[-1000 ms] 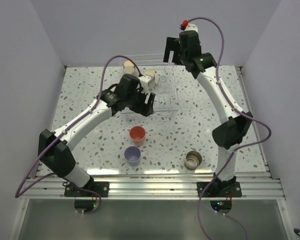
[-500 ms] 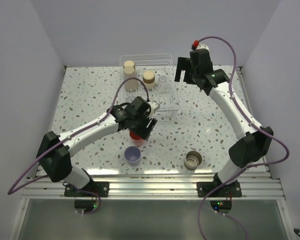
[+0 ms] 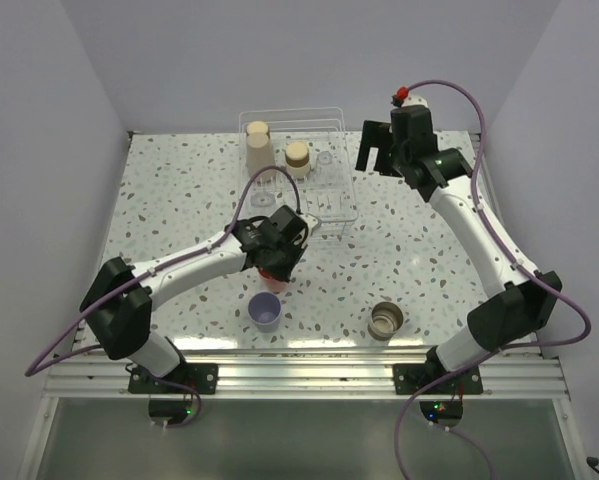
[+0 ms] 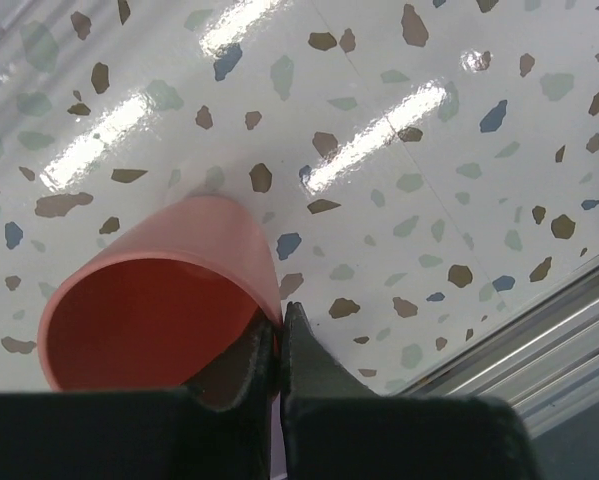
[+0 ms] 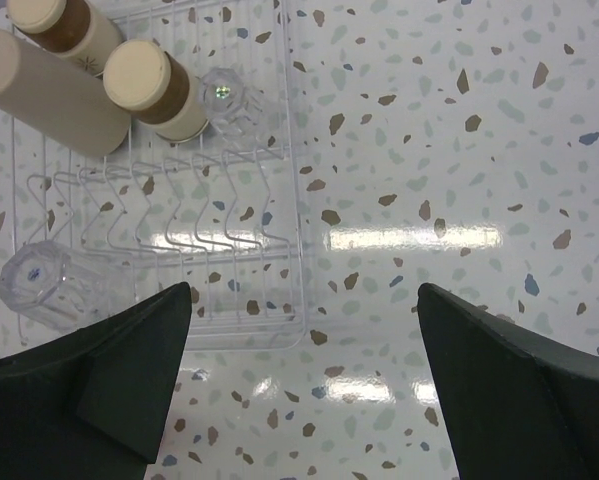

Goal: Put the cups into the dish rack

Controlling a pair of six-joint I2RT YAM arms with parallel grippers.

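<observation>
**L hand pinches cup at rack's edge.** The L hand [image 4: 279, 348] grips the wall of the coral-red cup [image 4: 154, 300] at its rim. One finger is inside the mouth and the other outside, pressed nearly together w/ only the cup's wall btw them. In the wrist view the cup is tipped, its mouth toward the camera, over the speckled table [image 4: 429, 150]. Whether its base touches the table can't be told. From above, the cup is just in front of the near edge of the dish rack [image 3: 329, 205], mostly hidden under the hand.

The R hand [image 5: 302, 290] hangs above the table just right of the rack, fingers [image 5: 129, 370] spread wide and holding nothing.

The rack, white wire w/ thin prongs, stands at the far centre of the table. In its far part:
- the larger beige cup [image 5: 49, 90]
- the far tan cup [image 5: 64, 22], brown-banded, beside the beige cup w/ its cream end up
- the near tan cup [image 5: 154, 85], also brown-banded, cream end up
- the far glass [image 5: 224, 92], clear, just beside the near tan cup

The near glass [image 5: 49, 285], also clear, stands upside down in the rack's near-left part.

Outside the rack, the lavender cup [image 3: 265, 311] stands mouth up close to the table's front edge, just in front of the coral-red cup. The loose tan cup [image 3: 386, 320] stands mouth up, well apart to the right.
</observation>
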